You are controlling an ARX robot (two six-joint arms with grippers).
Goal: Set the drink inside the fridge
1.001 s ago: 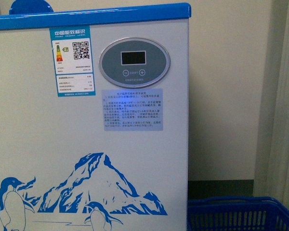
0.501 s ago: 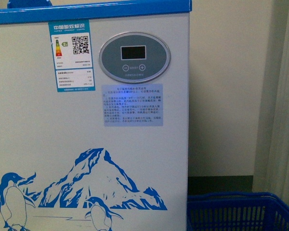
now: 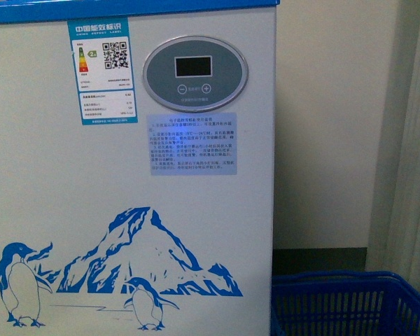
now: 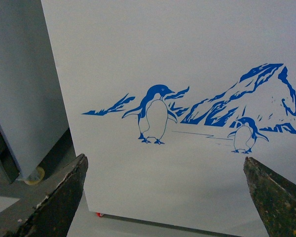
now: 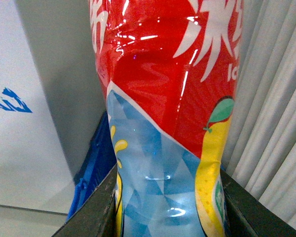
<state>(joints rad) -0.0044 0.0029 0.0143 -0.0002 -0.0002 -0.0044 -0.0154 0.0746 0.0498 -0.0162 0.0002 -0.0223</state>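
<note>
The fridge (image 3: 126, 210) fills most of the front view, a white panel under a blue top rim (image 3: 126, 8). Its right edge runs straight down the frame, with pale wall beyond, and neither arm shows here. A pale curtain (image 3: 413, 140) hangs at the far right. The blue basket (image 3: 350, 304) sits on the floor just beside the fridge's lower right corner, between fridge and curtain.

The left gripper (image 4: 164, 160) points at the fridge's front, facing the penguin-and-mountain picture (image 4: 212, 113). Its two dark fingers (image 4: 64, 197) are spread wide with nothing between them, and open air separates them from the panel. A grey cabinet (image 4: 19, 89) stands beside the fridge, with a narrow strip of floor between the two.

The right gripper (image 5: 167, 197) is clamped on the drink (image 5: 163, 74), one dark finger (image 5: 96, 217) pressed against each side of the bottle's lower body. The bottle rises out from between them, red label above, pale blue with a yellow fruit below, and its cap is out of frame. It is outside the fridge, close to the basket, with curtain folds behind it.

On the panel are an oval control panel (image 3: 195, 73) and an energy label (image 3: 103, 70), and a small red wheel (image 4: 97, 215) peeps from under the fridge
</note>
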